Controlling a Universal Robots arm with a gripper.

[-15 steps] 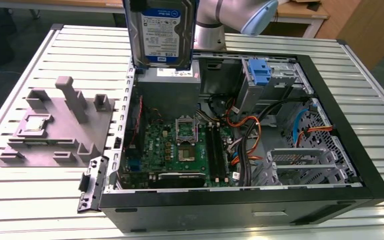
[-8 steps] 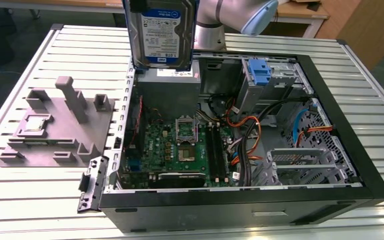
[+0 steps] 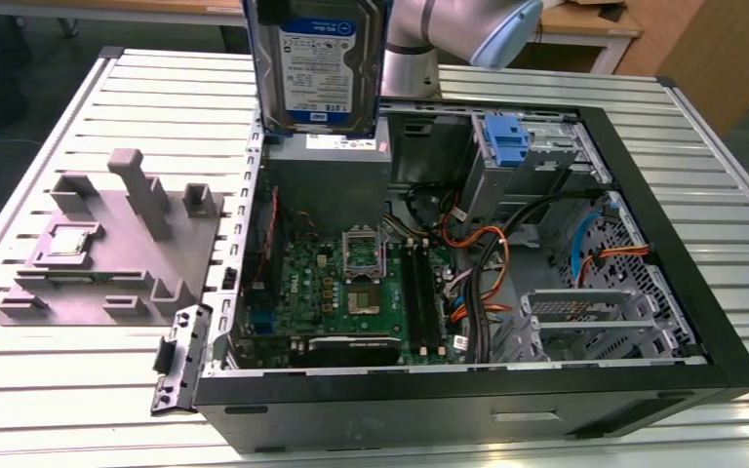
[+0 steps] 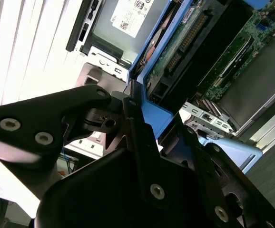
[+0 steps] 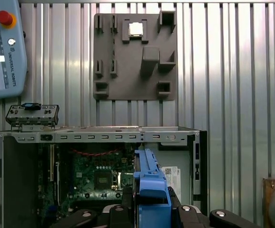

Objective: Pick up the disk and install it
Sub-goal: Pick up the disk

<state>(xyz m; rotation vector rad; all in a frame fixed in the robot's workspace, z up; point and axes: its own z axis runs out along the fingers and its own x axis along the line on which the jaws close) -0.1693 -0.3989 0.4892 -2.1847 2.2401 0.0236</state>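
One disk (image 3: 319,60) was at the upper centre of the exterior view, held upright with its blue-and-white label facing the camera. It was off the table (image 3: 75,409) and above the far end of the open computer case (image 3: 453,409). Its lower edge appeared over the one grey power supply box (image 3: 329,174); whether they touched could not be told. One robot arm (image 3: 459,34) showed just behind the disk, at the top of the exterior view.

In the first wrist view the gripper (image 5: 152,211) had its black jaws clamped on the disk, one on each side of the blue side rail (image 5: 152,183). The same blue rail (image 4: 154,118) sat between the black jaw parts in the second wrist view.

One case lay on its side on the slatted metal table, side panel off. One green motherboard (image 3: 348,288) was in its floor. One blue bracket (image 3: 510,141) stood in the bay at the upper right of the case in the exterior view, with no drive in it.

One grey fixture plate (image 3: 114,253) lay on the table at the exterior view's left, beside the case. One small square processor chip (image 3: 69,242) sat in a pocket of that plate. One teach pendant (image 5: 2,52) with a red button lay on the table in the first wrist view.
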